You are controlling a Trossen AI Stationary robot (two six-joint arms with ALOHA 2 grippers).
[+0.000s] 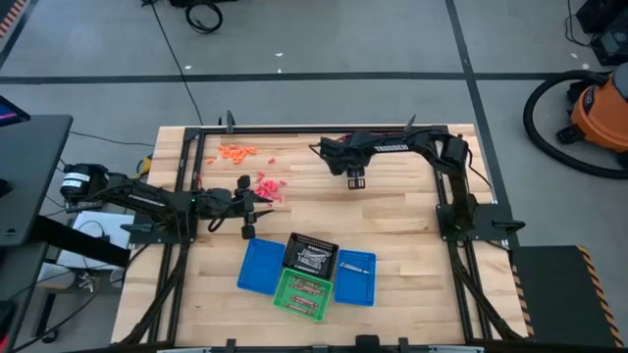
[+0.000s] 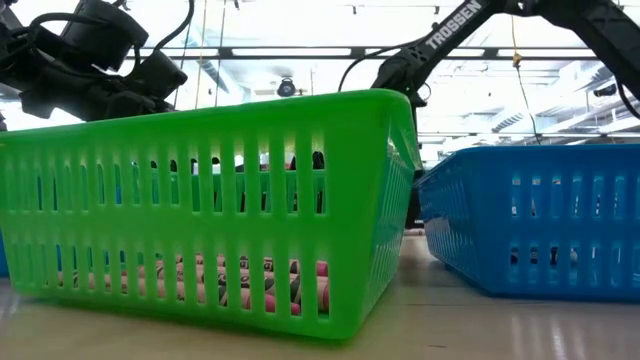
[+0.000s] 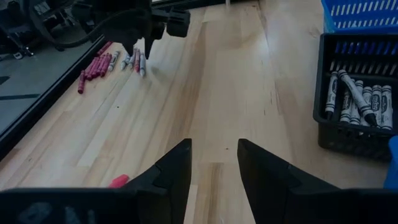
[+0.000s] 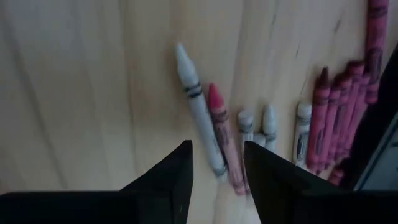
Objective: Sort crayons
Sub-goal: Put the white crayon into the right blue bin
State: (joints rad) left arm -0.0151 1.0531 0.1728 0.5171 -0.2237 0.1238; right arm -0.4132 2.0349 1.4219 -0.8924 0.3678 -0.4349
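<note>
1. Four baskets sit at the near edge of the worktop (image 1: 412,226): the green basket (image 1: 302,292) in front holds pinkish crayons, the black basket (image 1: 311,256) behind it holds grey ones, and a blue basket (image 1: 355,277) with a crayon or two and a second blue basket (image 1: 260,266) flank them.
2. Farther back on the left, the left gripper (image 3: 212,171) hangs low over bare wood, fingers parted with nothing between them. A single pink crayon (image 3: 118,181) lies just beside its own left finger, and a pink cluster (image 1: 268,185) lies close by.
3. Beyond that, the right gripper (image 4: 216,163) hovers near the far edge, fingers spread and empty, right above a loose row of crayons.
4. In the right wrist view, a grey crayon (image 4: 199,106) and a pink crayon (image 4: 222,134) lie side by side, touching, their near ends running into the gap between the fingers. Their long axes run roughly along the finger direction and slightly aslant, so the fingers would close across the shafts.
5. Other grey stubs and a maroon row (image 4: 339,118) lie off to one side, apart from that pair.
6. Farthest to the left, an orange pile (image 1: 236,151) sits by the far rail.
7. Judged from this, the right arm is by far the nearer to the grey crayon; with the pink one pressed against it, both may be caught.
</note>
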